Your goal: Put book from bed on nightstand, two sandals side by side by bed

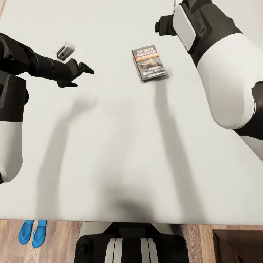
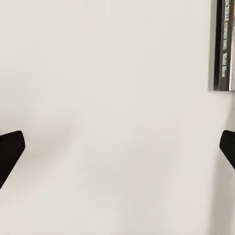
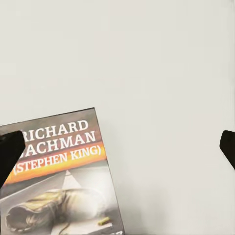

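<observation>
On the bed [image 1: 120,146], mid-mattress, the book [image 1: 148,63] lies flat, cover up, well clear of the edges. Looks light, thin and fairly stiff; glossy cover probably slick, and lying flush on a soft mattress it gives no gap underneath. Best bet: pinch across the short width at the long edges, pressing slightly into the mattress, or nudge a corner up first.

Right jaws [image 3: 117,147] are spread wide, empty, hovering above the book; one fingertip [image 3: 9,152] overlaps the cover's title corner in that wrist view, contact unclear. Left jaws [image 1: 78,75] also spread, empty, off to the book's side over bare mattress.

Sandals [image 1: 33,232] sit paired on the floor by the bed's near edge.
</observation>
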You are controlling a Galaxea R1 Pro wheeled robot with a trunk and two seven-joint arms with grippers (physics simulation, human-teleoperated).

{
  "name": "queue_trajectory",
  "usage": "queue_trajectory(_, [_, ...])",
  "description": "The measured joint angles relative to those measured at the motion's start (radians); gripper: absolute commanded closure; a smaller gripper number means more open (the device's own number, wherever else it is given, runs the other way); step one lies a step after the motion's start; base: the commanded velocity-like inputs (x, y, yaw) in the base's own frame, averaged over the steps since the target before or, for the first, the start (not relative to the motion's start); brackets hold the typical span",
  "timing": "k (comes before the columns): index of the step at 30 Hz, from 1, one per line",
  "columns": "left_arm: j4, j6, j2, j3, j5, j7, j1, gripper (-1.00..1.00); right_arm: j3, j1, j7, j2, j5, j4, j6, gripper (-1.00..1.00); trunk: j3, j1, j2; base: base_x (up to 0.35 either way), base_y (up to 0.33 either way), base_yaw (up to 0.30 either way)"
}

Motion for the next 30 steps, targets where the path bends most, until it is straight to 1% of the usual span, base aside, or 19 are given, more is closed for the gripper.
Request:
queue_trajectory(2, [0.002, -0.011, 0.000, -0.012, 0.001, 0.001, -0.004, -1.00, 0.000, -0.006, -0.008, 0.000, -0.016, -0.001, -0.010, -1.00, -0.003, 0.000, 0.000, 0.000, 0.000, 0.000])
queue_trajectory(6, [0.003, -0.019, 0.000, -0.020, 0.005, 0.002, -0.006, -1.00, 0.000, -0.010, -0.013, 0.000, -0.029, -0.002, -0.020, -1.00, -0.009, 0.000, 0.000, 0.000, 0.000, 0.000])
queue_trajectory(10, [0.004, -0.025, 0.001, -0.027, 0.017, 0.003, -0.008, -1.00, 0.000, -0.013, -0.017, 0.000, -0.039, -0.002, -0.041, -1.00, -0.015, 0.000, 0.000, 0.000, 0.000, 0.000])
queue_trajectory(11, [0.005, -0.029, 0.001, -0.031, 0.028, 0.004, -0.007, -1.00, 0.000, -0.015, -0.019, 0.000, -0.043, -0.003, -0.067, -1.00, -0.017, 0.000, 0.000, 0.000, 0.000, 0.000])
queue_trajectory(16, [0.005, -0.031, 0.001, -0.035, 0.037, 0.004, -0.004, -1.00, 0.000, -0.015, -0.015, 0.000, -0.047, -0.002, -0.092, -1.00, -0.025, 0.000, 0.000, 0.000, 0.000, 0.000])
queue_trajectory(25, [-0.003, -0.032, 0.003, -0.036, 0.043, 0.006, -0.003, -1.00, 0.001, -0.013, -0.007, 0.000, -0.050, 0.001, -0.102, -1.00, -0.039, 0.000, 0.000, 0.000, 0.000, 0.000])
queue_trajectory(29, [-0.007, -0.032, 0.004, -0.033, 0.055, 0.006, -0.008, -1.00, 0.001, -0.013, -0.005, 0.000, -0.050, 0.001, -0.103, -1.00, -0.045, 0.000, 0.000, 0.000, 0.000, 0.000])
queue_trajectory(30, [-0.010, -0.032, 0.005, -0.032, 0.063, 0.007, -0.010, -1.00, 0.001, -0.014, -0.005, 0.000, -0.050, 0.001, -0.103, -1.00, -0.046, 0.000, 0.000, 0.000, 0.000, 0.000])
